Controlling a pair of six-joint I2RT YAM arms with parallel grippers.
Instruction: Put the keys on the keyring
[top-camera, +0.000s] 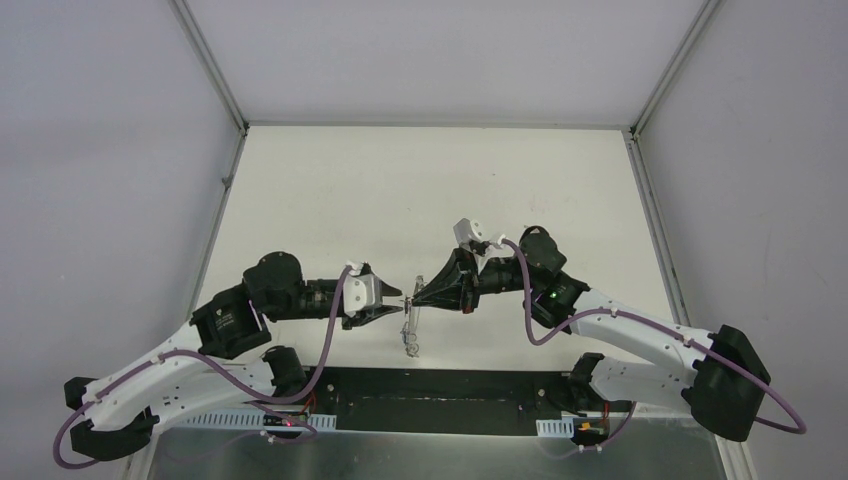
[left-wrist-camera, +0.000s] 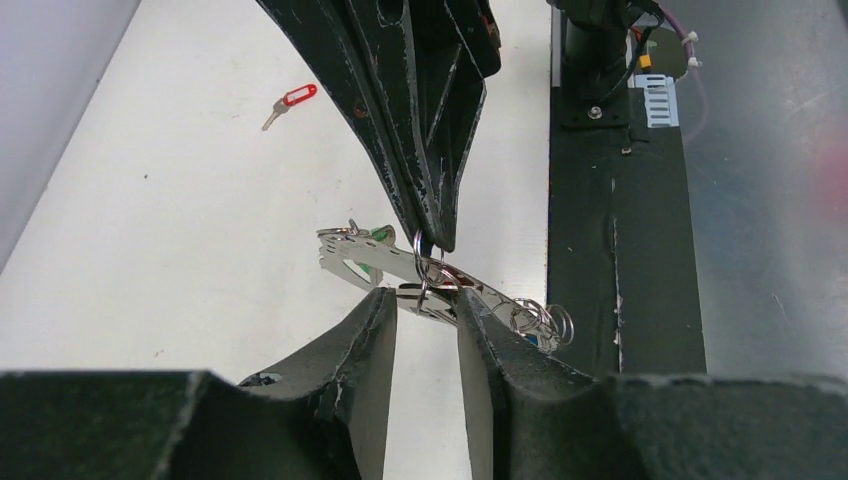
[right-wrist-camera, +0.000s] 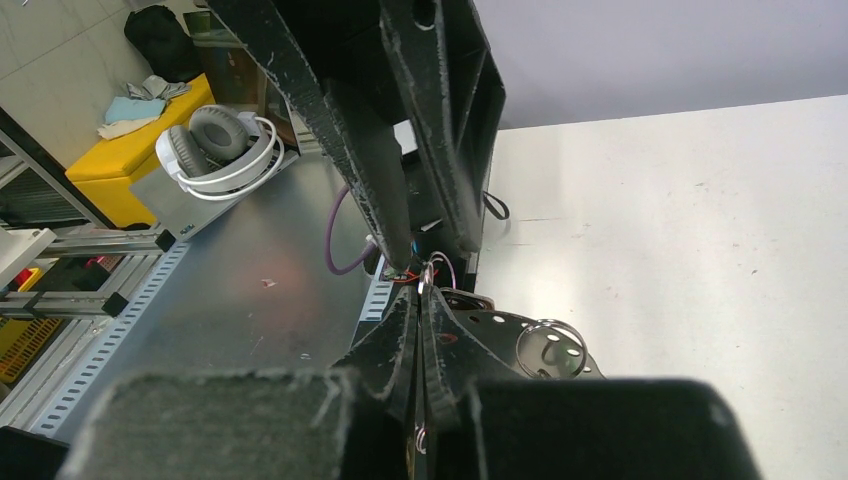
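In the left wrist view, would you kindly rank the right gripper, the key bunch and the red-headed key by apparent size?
1. right gripper
2. key bunch
3. red-headed key, though it lies farther from the camera, so its smallness is partly distance.

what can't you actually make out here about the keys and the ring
- How many keys hang on the keyring: overlapped in the left wrist view, too small from the top.
- Whether the left gripper grips a key: the keys cross its jaws.
- The keys in the right wrist view: mostly hidden behind the right gripper.
- The teeth of the loose red key: too small.
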